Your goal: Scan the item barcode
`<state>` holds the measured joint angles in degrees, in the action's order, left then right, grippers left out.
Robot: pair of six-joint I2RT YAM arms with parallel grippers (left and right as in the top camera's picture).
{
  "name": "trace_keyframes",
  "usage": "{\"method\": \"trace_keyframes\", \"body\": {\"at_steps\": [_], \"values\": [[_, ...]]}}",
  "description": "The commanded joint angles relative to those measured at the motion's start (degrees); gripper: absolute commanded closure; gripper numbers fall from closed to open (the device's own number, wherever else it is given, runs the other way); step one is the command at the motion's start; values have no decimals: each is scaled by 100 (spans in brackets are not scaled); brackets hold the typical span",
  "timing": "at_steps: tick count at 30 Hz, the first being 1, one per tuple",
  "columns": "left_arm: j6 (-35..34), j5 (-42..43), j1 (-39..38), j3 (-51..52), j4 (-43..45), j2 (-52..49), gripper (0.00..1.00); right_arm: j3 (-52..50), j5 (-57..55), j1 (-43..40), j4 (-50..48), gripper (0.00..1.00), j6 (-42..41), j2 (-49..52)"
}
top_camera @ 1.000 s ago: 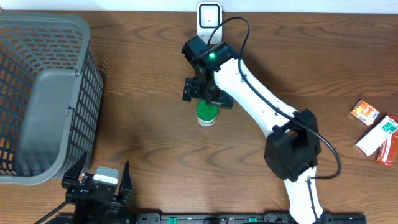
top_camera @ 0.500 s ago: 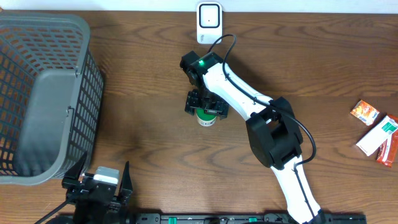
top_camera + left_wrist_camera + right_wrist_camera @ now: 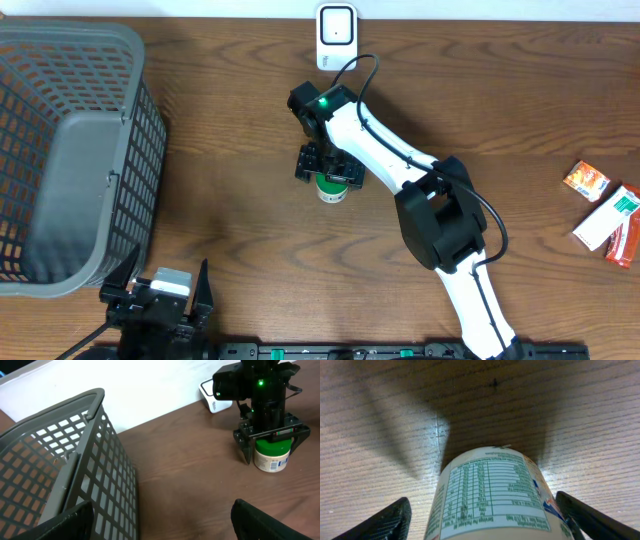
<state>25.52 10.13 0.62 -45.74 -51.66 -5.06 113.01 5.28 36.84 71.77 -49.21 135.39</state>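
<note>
Over the last second the right gripper (image 3: 273, 450) has been brought down onto the jar (image 3: 272, 456), and the arm's elbow has been drawn in towards the middle of the table. In the last half second no further movement is seen. The jar itself has not been shifted: it stands upright on the wood, green lid up, at the same spot near the table's centre.

The right fingers are held apart, one on each side of the jar just below the lid. In the right wrist view a gap is seen only on the left side, so nothing is clamped yet. The left gripper (image 3: 165, 272) is parked at the near edge with its fingers spread wide and nothing between them.

The approach may be judged finished and the grasp the step in hand. Only a closing of the fingers is wanted before the jar can be lifted. The scanner (image 3: 337, 35) stands at the far edge, beyond the jar and apart from it, so the jar must still be carried there.

On the label only a printed table is shown to the wrist camera; no barcode can be made out, and some turning is likely to be needed. The basket (image 3: 150, 130) at the left is not yet involved.
</note>
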Motion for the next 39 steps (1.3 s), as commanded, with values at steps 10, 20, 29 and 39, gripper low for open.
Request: {"method": "trace_keyframes", "body": {"at_steps": [10, 20, 29, 39], "values": [[-28, -28, -13, -22, -17, 35, 13, -326, 46, 72, -149, 34, -605, -26], [-28, -28, -13, -22, -15, 35, 13, -326, -192, 57, -271, 16, 1749, -26], [-28, -28, -13, -22, -15, 35, 13, -315, -1141, 105, 26, 1, 3237, -28], [-28, -31, -13, -22, -15, 35, 13, 713, -393, 98, 1276, 1, 1934, -28]]}}
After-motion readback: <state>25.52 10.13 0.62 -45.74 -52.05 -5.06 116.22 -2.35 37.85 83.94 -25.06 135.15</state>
